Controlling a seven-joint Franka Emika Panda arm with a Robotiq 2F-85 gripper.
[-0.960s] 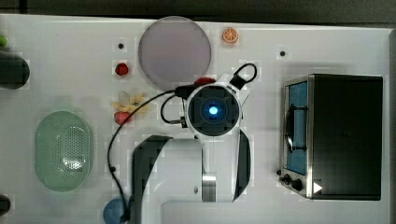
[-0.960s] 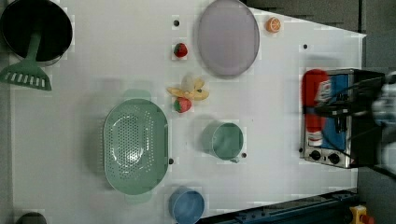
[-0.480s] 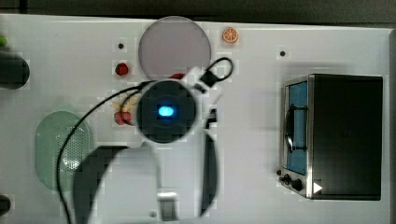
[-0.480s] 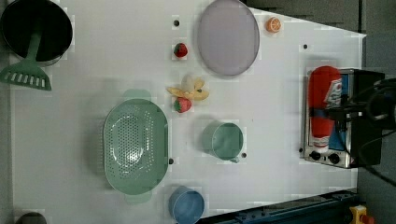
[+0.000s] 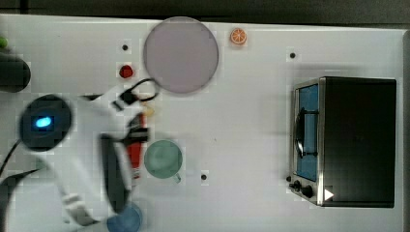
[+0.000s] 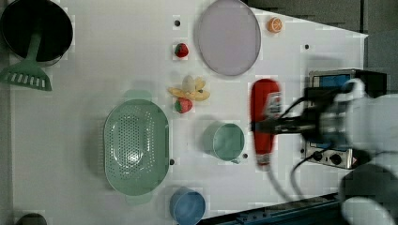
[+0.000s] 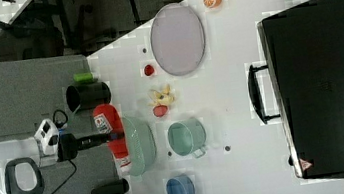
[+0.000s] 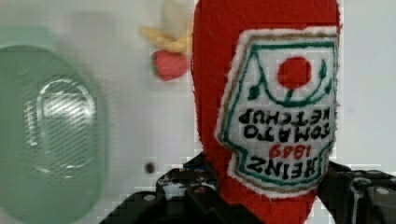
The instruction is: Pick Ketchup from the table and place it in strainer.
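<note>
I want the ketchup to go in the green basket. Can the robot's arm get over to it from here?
Probably yes. The gripper holds the ketchup in the air, and the strainer lies open with nothing inside.

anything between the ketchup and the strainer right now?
Only the green cup. The gripper holds the ketchup bottle above the table. In the left view, the strainer lies open and empty, with the green cup low on the table between them.

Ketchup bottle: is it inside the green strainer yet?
No. In the left view the ketchup bottle is gripped by the gripper past the green cup, and the strainer holds nothing.
</note>
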